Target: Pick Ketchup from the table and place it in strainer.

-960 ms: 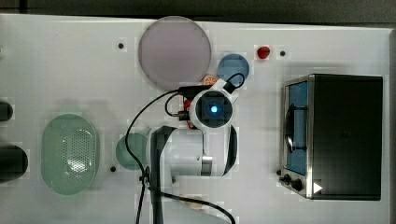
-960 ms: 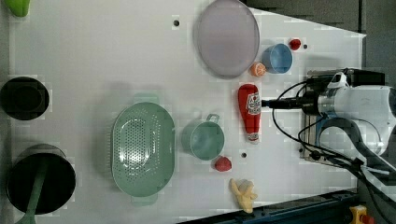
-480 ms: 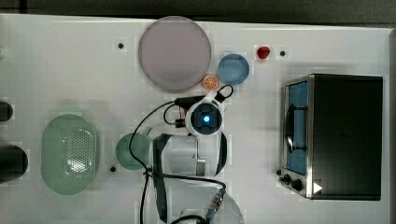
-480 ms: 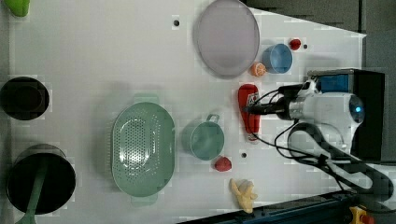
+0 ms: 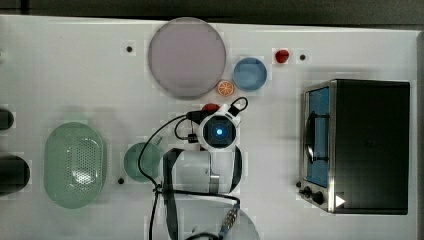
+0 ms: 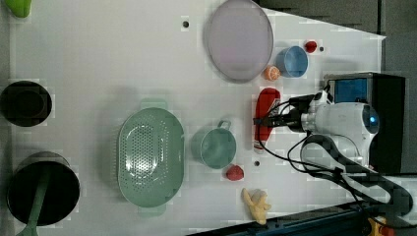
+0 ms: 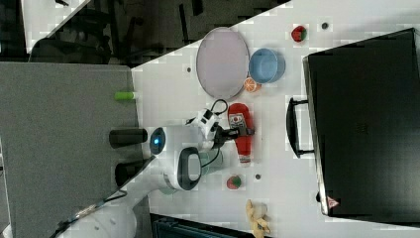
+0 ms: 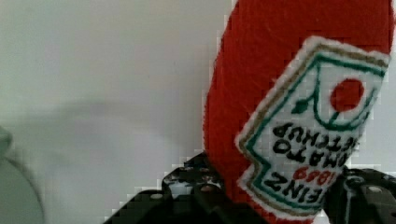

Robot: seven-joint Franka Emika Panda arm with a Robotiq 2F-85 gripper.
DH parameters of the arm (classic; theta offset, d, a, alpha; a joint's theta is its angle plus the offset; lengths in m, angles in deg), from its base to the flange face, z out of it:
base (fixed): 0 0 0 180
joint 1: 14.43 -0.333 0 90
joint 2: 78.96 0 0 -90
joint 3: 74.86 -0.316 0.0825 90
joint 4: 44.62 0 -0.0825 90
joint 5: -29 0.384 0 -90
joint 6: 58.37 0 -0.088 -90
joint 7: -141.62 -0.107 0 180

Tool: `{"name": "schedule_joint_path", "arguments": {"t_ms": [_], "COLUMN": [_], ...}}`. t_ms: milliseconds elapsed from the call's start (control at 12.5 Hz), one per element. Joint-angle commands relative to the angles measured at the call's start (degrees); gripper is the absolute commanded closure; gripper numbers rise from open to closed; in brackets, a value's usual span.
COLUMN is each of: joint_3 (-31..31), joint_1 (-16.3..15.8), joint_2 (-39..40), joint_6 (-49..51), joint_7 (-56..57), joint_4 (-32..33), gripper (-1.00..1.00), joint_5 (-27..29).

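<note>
Since the earlier frame, arm has advanced over the ketchup (image 6: 266,118), and the hand (image 7: 239,130) now straddles its label with fingers narrowing around it. Ketchup lies flat on the tabletop (image 6: 98,59), beside the teal cup (image 6: 215,146). Grasp step underway. Next: firm grip, lift, carry past cup to strainer (image 6: 150,156).

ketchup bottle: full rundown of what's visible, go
The ketchup is a small red bottle of soft, fabric-like look, with a white label edged green, dark lettering and a red tomato mark. It lies flat on the white table, between the teal cup and the oven. The gripper straddles its middle, fingers either side.
</note>
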Motion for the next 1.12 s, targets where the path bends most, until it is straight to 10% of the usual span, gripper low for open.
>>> {"name": "schedule_joint_path", "arguments": {"t_ms": [80, 560, 1120], "joint_3": [-0.2, -4.6, -17.7], "joint_1": [0.0, -0.8, -3.6], "joint_2": [-10.1, -26.0, -26.6], "joint_6": [5.8, 36.7, 38.9], "joint_7": [1.2, -6.0, -26.9], "joint_4": [-1.8, -9.6, -15.1], "gripper": [-0.16, -0.16, -0.16], "joint_5": [0.1, 0.3, 1.5]}}
